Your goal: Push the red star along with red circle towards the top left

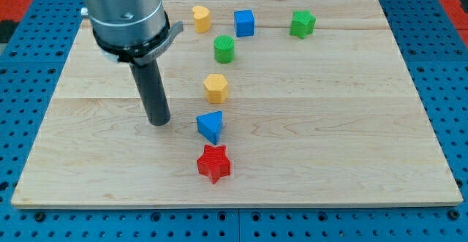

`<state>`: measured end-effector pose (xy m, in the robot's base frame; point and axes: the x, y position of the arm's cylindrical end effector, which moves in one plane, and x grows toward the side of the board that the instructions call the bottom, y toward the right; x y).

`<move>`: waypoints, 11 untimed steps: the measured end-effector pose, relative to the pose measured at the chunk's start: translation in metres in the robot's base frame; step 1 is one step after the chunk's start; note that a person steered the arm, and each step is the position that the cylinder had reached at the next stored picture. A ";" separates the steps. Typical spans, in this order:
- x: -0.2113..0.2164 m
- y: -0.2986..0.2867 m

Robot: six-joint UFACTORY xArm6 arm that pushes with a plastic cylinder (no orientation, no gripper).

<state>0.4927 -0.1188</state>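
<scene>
The red star (213, 163) lies near the view's bottom, about mid-width of the wooden board (351, 140). No red circle shows; the arm's body may hide it. My tip (159, 121) rests on the board to the left of and a little above the red star, apart from it. A blue triangular block (210, 126) sits just above the star, to the right of my tip.
A yellow hexagon block (216, 88) sits mid-board. A green cylinder (224, 50) is above it. Along the top are a yellow block (201, 17), a blue cube (244, 23) and a green block (302, 23).
</scene>
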 end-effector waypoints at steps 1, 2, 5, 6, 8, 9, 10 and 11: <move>0.037 -0.019; 0.114 -0.022; 0.123 0.143; 0.102 0.131; 0.061 0.059; 0.032 0.041; 0.002 0.010; -0.029 -0.014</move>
<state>0.4637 -0.1324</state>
